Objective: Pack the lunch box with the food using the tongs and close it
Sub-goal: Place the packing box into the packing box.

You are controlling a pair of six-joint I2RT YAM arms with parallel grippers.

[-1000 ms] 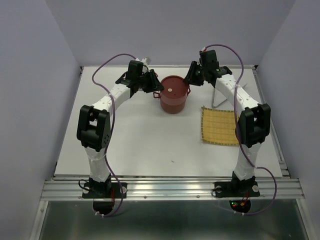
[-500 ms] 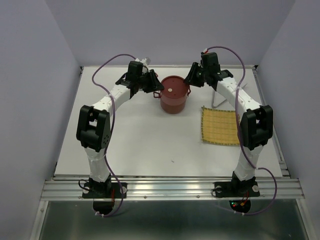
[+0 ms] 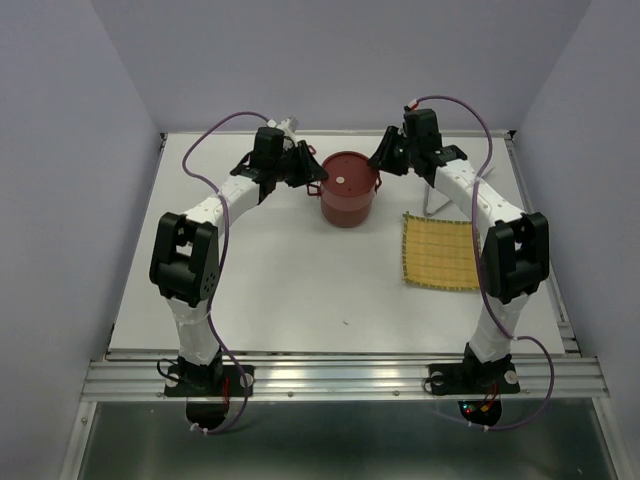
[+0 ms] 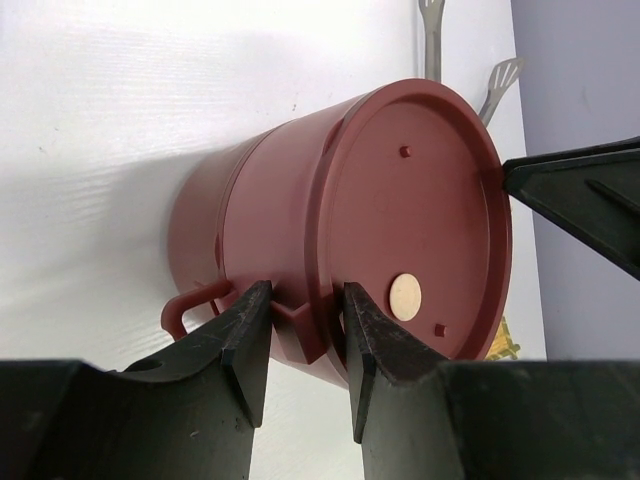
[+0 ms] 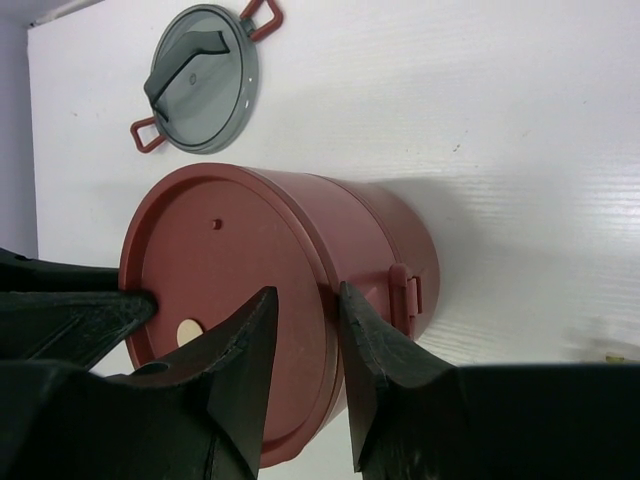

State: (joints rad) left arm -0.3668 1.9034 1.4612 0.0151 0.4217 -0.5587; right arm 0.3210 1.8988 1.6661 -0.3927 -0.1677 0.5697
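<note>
1. Clamping the lunch box [image 3: 345, 190] from both sides: the left gripper [image 4: 303, 345] is clenched on the left clasp [image 4: 298, 318], one finger on each side of the tab. The right gripper [image 5: 305, 340] is pinched on the right rim, just beside the right clasp [image 5: 405, 290].
2. Likely hazard: unequal pulls from the two grippers could tip the box, or a finger could slip off its clasp. Either might pop the red lid [image 4: 420, 220] and spill whatever is inside.
3. Grey lid [image 5: 200, 80] with two red handles: one, flat on the surface toward the far edge, beyond the box on its left side.
4. Lunch box: one, upright near the middle of the far edge, lid seated. No food shows outside it.
5. Tongs [image 4: 431, 40]: one pair, toward the far right corner.
6. Yellow mat [image 3: 440, 252]: one, by the right edge.
</note>
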